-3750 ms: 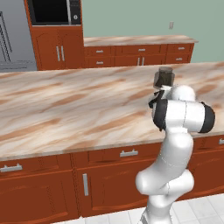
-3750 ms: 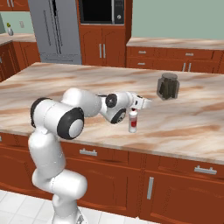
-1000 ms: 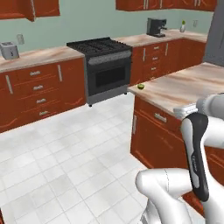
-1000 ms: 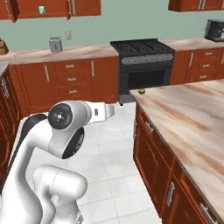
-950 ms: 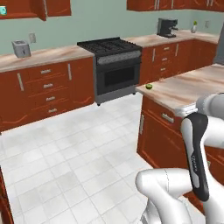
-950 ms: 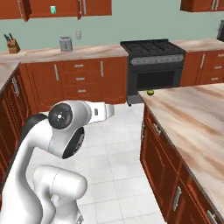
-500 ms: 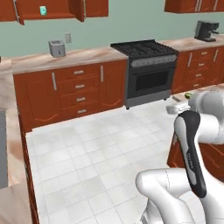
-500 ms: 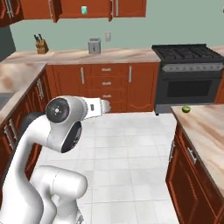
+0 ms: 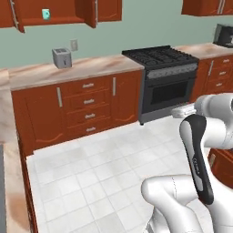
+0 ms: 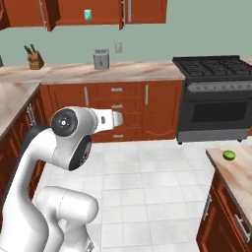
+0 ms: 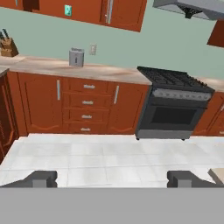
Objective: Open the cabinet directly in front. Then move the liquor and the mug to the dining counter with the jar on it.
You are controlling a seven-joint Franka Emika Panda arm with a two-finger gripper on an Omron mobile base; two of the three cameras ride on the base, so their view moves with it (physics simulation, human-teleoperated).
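Teal mug (image 10: 87, 14) sat in the opened cabinet (image 10: 83, 12) at upper left, awaiting pickup; the end effector (image 11: 113, 178) gaped wide, empty, ready to grasp.

One small teal ceramic mug (image 10: 87, 15) is seen in the open reddish-brown wooden wall cabinet (image 10: 69, 12). One silver metal toaster (image 10: 101, 59) and one wooden knife block (image 10: 33, 60) are counted on the beige marble wall-side table (image 10: 138, 70). One black gas stove (image 10: 216, 96) is seen. Four drawers are counted in the stack below the toaster. One small green lime (image 10: 229, 155) is seen on the nearer marble table (image 10: 238, 177).
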